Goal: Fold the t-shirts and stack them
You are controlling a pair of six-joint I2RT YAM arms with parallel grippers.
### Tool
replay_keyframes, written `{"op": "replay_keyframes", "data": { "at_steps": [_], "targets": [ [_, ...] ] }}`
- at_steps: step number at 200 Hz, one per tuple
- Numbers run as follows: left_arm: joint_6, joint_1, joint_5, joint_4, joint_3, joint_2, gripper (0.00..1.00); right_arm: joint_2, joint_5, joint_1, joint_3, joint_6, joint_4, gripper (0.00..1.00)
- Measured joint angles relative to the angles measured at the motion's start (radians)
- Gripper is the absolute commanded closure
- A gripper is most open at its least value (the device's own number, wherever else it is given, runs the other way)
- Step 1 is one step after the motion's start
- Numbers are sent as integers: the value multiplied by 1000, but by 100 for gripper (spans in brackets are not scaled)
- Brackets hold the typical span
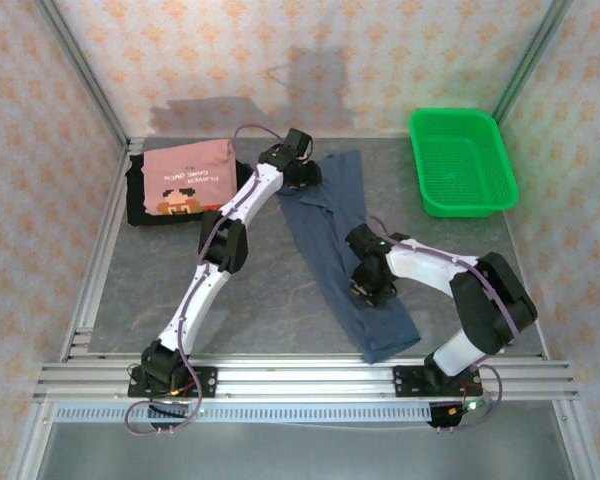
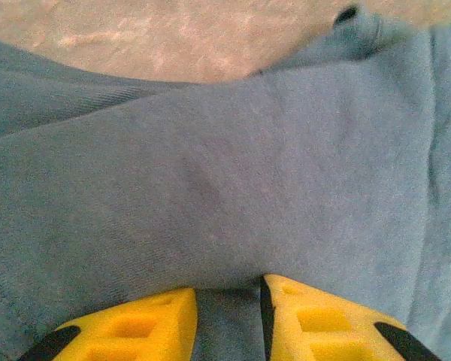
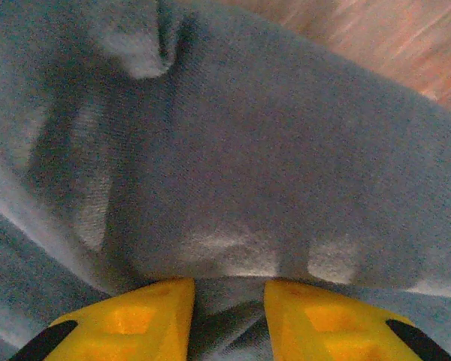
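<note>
The blue shirt (image 1: 330,230), folded into a long strip, lies on the surface (image 1: 270,300) from far centre to near right. The left gripper (image 1: 302,172) (image 2: 229,289) is at its far end, jaws part open on the cloth. The right gripper (image 1: 370,290) (image 3: 229,289) is nearer, its jaws part open on the strip as well. At far left the pink shirt (image 1: 190,178) rests folded on the black shirt (image 1: 140,200). A green basket (image 1: 462,208) sits far right.

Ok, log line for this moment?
phase: folding | left hand: part open on slate-blue t-shirt far end | right hand: part open on its near part | stack: pink t-shirt on black t-shirt, far left
</note>
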Motion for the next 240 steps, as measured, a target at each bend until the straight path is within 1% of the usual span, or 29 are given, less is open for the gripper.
{"op": "replay_keyframes", "data": {
  "at_steps": [16, 36, 50, 62, 76, 92, 100, 103, 119, 138, 147, 161, 171, 179, 203, 215, 222, 234, 240],
  "targets": [
    [-36, 17, 62, 75, 48, 45, 69, 22, -28, 34, 21, 56, 37, 65],
    [-74, 37, 113, 158, 60, 69, 68, 41, -52, 79, 34, 134, 99, 65],
    [-107, 51, 143, 211, 60, 80, 63, 51, -59, 109, 39, 195, 149, 64],
    [-134, 63, 165, 247, 60, 88, 57, 61, -61, 136, 44, 251, 196, 64],
    [-167, 79, 196, 288, 60, 92, 43, 74, -59, 166, 51, 312, 249, 62],
    [-198, 100, 232, 321, 66, 93, 27, 92, -53, 204, 66, 376, 306, 55],
    [-218, 111, 253, 338, 66, 93, 20, 101, -51, 225, 75, 402, 330, 51],
    [-238, 114, 259, 342, 66, 91, 19, 104, -51, 231, 80, 402, 335, 51],
    [-250, 135, 283, 322, 62, 70, 14, 106, -43, 265, 114, 410, 322, 44],
    [-211, 154, 281, 204, 22, -11, 12, 75, -23, 283, 163, 364, 261, 36],
    [-172, 160, 271, 140, -23, -77, 11, 34, -9, 283, 169, 336, 224, 33],
    [-117, 165, 244, 55, -148, -239, 11, -68, 12, 278, 165, 271, 146, 30],
    [-88, 165, 225, 21, -290, -407, 11, -151, 19, 272, 150, 224, 109, 28],
    [-65, 163, 207, -1, -422, -569, 11, -227, 25, 268, 128, 186, 85, 27],
    [-29, 132, 146, 21, -803, -1070, 12, -428, 14, 262, 22, 78, 51, 28],
    [-24, 89, 120, 42, -998, -1315, 16, -492, -6, 261, -37, 30, 47, 29],
    [-27, 58, 108, 51, -1110, -1434, 20, -512, -21, 261, -69, 7, 48, 30],
    [-45, -8, 92, 58, -1296, -1610, 27, -523, -50, 261, -119, -23, 56, 32],
    [-50, -38, 84, 66, -1382, -1668, 31, -523, -68, 261, -144, -35, 66, 33]
  ]
}}
